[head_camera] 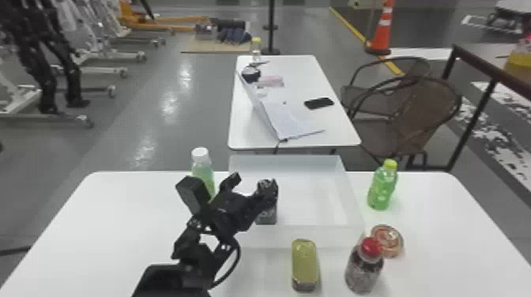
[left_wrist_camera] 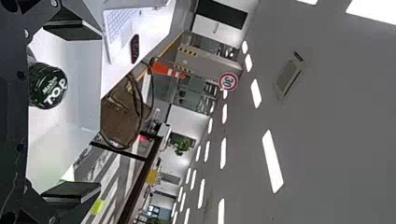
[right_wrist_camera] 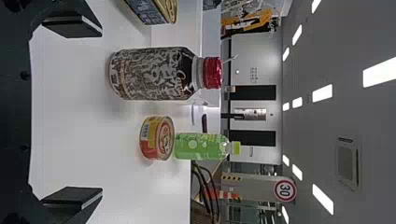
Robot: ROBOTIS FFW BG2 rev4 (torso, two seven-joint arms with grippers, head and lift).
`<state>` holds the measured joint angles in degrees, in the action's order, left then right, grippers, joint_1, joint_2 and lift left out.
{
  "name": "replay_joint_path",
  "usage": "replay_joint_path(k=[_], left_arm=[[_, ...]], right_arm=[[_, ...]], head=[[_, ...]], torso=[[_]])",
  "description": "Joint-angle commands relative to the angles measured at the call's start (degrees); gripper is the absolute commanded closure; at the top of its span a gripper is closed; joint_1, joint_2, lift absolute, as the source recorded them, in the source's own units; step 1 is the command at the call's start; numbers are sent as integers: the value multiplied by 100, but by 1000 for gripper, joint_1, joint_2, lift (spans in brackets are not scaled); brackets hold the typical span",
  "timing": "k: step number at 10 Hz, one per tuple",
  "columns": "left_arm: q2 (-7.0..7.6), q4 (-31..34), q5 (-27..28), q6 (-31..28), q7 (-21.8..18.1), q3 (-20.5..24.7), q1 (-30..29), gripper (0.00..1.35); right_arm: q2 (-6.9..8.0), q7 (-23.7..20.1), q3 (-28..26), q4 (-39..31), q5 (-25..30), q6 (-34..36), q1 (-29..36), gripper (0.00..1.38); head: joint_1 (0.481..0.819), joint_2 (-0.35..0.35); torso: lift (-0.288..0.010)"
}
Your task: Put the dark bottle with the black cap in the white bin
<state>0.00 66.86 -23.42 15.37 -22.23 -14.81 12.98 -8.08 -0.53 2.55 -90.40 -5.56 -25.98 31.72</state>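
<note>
In the head view my left gripper (head_camera: pixel 250 185) is over the left part of the white bin (head_camera: pixel 353 197). The dark bottle (head_camera: pixel 266 215) is inside the bin near its front wall, partly hidden by the gripper. From the left wrist, my left gripper (left_wrist_camera: pixel 72 109) stands open, its fingers wide apart. The bottle's round black cap (left_wrist_camera: pixel 48 86) shows in the space between them, touching neither finger, with the pale bin (left_wrist_camera: pixel 86 84) around it. My right gripper (right_wrist_camera: pixel 72 112) is open and empty in the right wrist view, facing a red-capped bottle.
A white-capped bottle (head_camera: pixel 202 170) stands left of the bin, a green bottle (head_camera: pixel 382 187) right of it. In front are a yellow-topped can (head_camera: pixel 304 262), the red-capped bottle (head_camera: pixel 364 268) and a round tin (head_camera: pixel 389 240). Another table (head_camera: pixel 292 138) is behind.
</note>
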Motion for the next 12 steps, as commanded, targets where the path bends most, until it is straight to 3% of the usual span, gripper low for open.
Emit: replay_joint_path(k=[1, 2, 3, 5, 9, 12], left_arm=[[-15, 626, 522, 186, 52, 426, -455, 160], [-15, 1338, 1006, 1, 272, 874, -991, 160], [-15, 1787, 1103, -148, 474, 1252, -1571, 160], [-15, 2217, 1190, 98, 1037, 1753, -2625, 159], [-15, 2314, 1999, 1012, 1327, 2579, -3847, 160], [-15, 1927, 2228, 1443, 1300, 2843, -4040, 160]], right_arm=[[9, 0, 0, -21, 20, 5, 1, 98], [26, 0, 0, -30, 38, 5, 10, 98], [17, 0, -9, -48, 38, 5, 18, 98], [17, 0, -9, -83, 29, 5, 71, 99], [-9, 0, -9, -127, 38, 40, 98, 98], [-9, 0, -18, -153, 55, 67, 133, 98]], head=[[549, 0], [549, 0], [549, 0], [549, 0], [549, 0], [549, 0]], torso=[[-100], [-100], [-100], [-100], [-100], [-100]])
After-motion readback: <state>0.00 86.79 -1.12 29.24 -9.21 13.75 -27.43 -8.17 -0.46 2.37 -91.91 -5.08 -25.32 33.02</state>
